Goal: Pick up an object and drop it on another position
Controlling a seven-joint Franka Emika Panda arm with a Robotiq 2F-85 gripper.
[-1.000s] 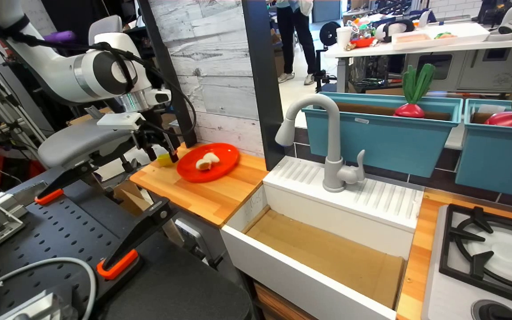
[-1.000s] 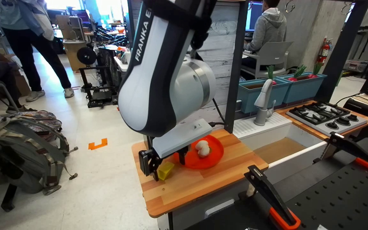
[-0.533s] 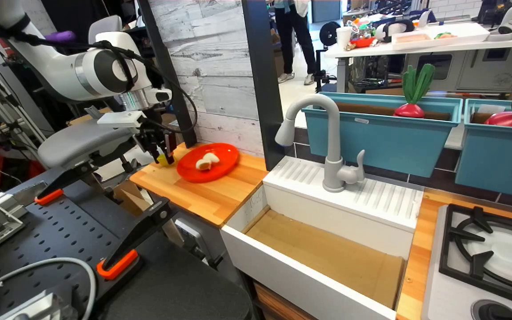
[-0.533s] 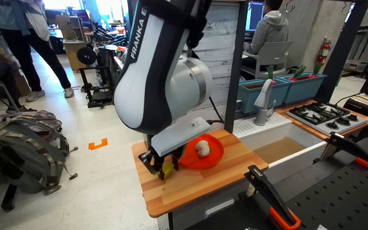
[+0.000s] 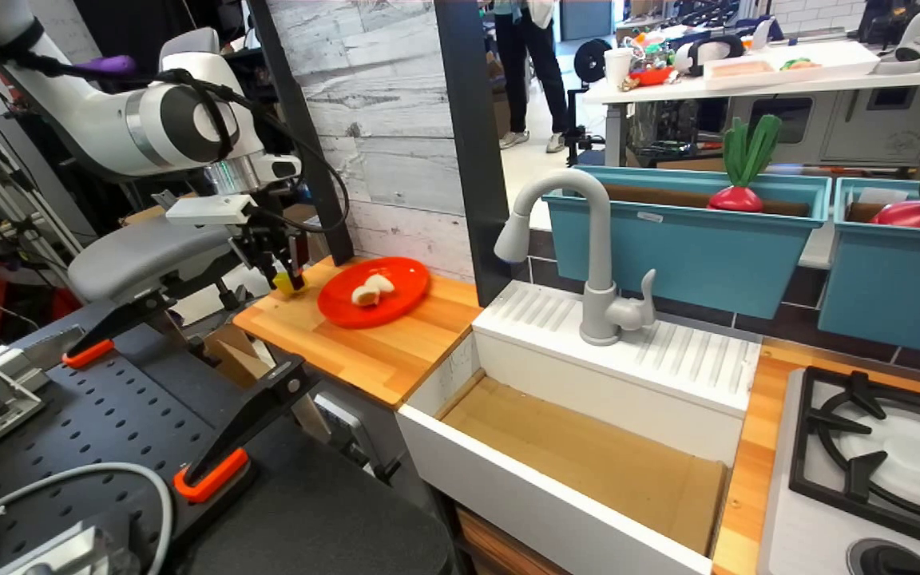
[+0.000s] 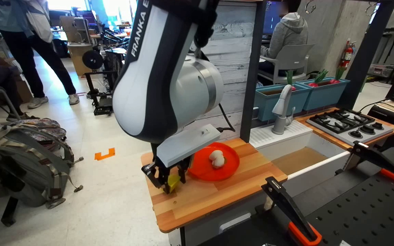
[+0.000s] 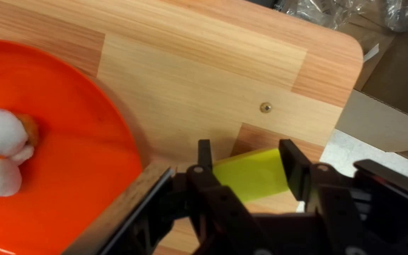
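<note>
A translucent yellow block (image 7: 253, 177) sits between the fingers of my gripper (image 7: 245, 156) in the wrist view, with a finger against each end. In both exterior views the gripper (image 6: 174, 186) is low at the counter's outer end, shut on that block. Whether the block touches the wood or hangs just above it, I cannot tell. Beside it, a red-orange plate (image 5: 408, 295) rests on the wooden counter (image 5: 372, 359). White, soft-looking pieces (image 6: 217, 159) with a brown patch lie on the plate.
The counter's rounded corner (image 7: 349, 49) is close to the gripper, with a cardboard box (image 7: 374, 120) below. A grey-and-white plank wall (image 5: 396, 136) rises behind the plate. Further along are a sink (image 5: 572, 447), a tall faucet (image 5: 600, 239) and a stove (image 5: 899, 455). Black clamps (image 6: 289, 208) grip the dark table.
The fingers have come together on the yellow block. Since then, gripper and block have shifted slightly away from the plate, toward the counter's outer end.
</note>
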